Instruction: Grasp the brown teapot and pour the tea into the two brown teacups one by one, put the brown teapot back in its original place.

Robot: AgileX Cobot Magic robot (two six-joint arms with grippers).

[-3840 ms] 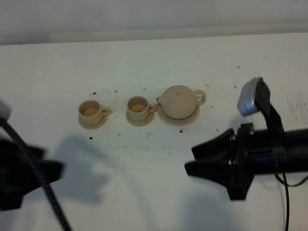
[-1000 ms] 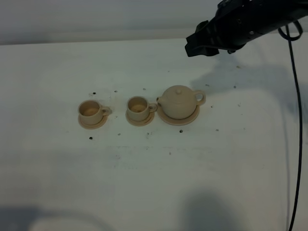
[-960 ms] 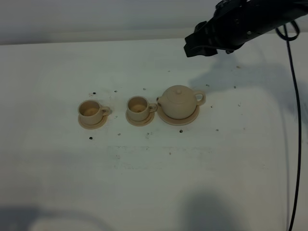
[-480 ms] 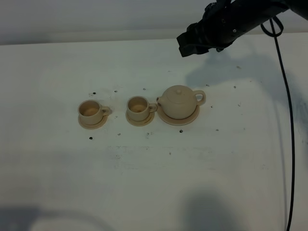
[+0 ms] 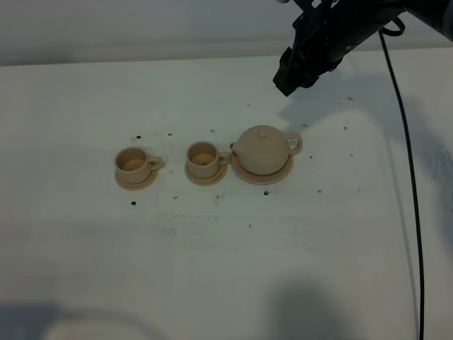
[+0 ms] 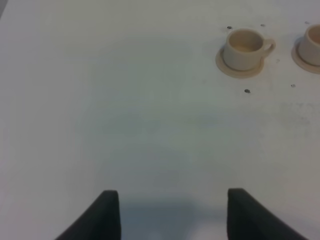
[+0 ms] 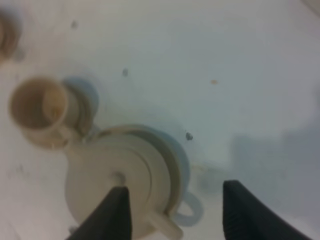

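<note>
The brown teapot (image 5: 262, 149) stands on its wide saucer (image 5: 282, 173), handle to the right. The two brown teacups (image 5: 134, 163) (image 5: 203, 158) stand on small saucers to its left. My right gripper (image 5: 287, 76) hovers high behind the teapot, open and empty. In the right wrist view the teapot's handle lies below and between the open fingers (image 7: 176, 210), with the nearer cup (image 7: 35, 106) beside the pot. My left gripper (image 6: 172, 215) is open and empty over bare table, far from the left cup (image 6: 243, 46); it does not show in the exterior view.
The white table (image 5: 226, 248) carries small dark specks around the tea set. The right arm's black cable (image 5: 407, 177) hangs down the right side. A pale wall edge runs along the back of the table.
The right arm has swung from the table's front to high behind the teapot. In the last half second its gripper tilted downward and shifted slightly right. Teapot and cups have not moved.
</note>
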